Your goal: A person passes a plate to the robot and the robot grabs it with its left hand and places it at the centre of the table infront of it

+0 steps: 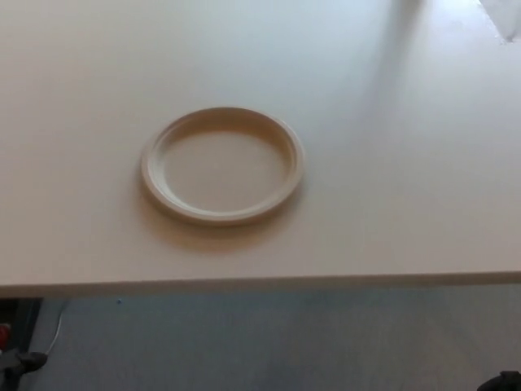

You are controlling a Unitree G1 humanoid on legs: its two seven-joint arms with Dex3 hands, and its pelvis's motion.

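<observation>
So the plate (222,165) is a round, cream-coloured thing with a raised rim and a flat, matte bottom, looks like paper or moulded fibre. It's lying flat on the desk (391,212), roughly mid-desk and a bit left of centre, nothing on it or touching it. The desk is a smooth pale surface with a straight front edge, and there's grey floor (277,342) below that. Top right corner has some white thing cut off by the frame, can't tell what it is. Only a sliver of the left hand (18,362) shows at the bottom left corner, and a dark bit of the right hand (503,381) at bottom right. Both are below the desk edge, well away from the plate, and too cropped to say if they're open or closed.
</observation>
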